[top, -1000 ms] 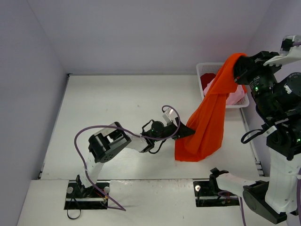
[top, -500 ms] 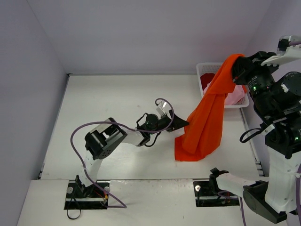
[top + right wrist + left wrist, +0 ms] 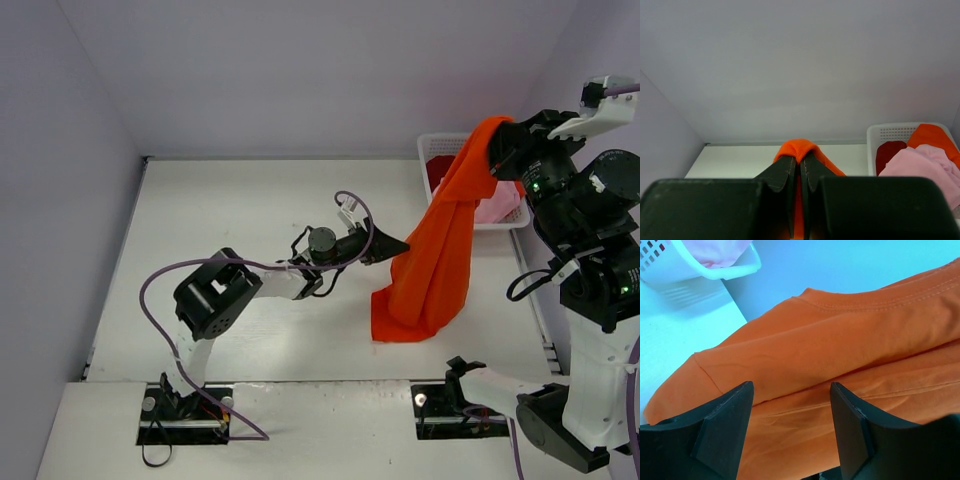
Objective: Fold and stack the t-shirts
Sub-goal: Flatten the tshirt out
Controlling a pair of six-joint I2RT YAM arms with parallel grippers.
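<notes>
The orange t-shirt [image 3: 438, 255] is soft, light and limp, best taken at a hem or sleeve edge. It hangs just beside the basket [image 3: 445, 138], long axis running from there down to the table. The right gripper [image 3: 800, 162] pinches its top fold tight. The left gripper [image 3: 398, 247], fingers about half open, faces its lower edge.

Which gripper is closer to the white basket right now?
Right. The right gripper, shut on the top of the orange t-shirt, hangs raised just beside the basket. The left gripper, open, sits at mid-table facing the shirt's hanging lower part, farther from the basket.
</notes>
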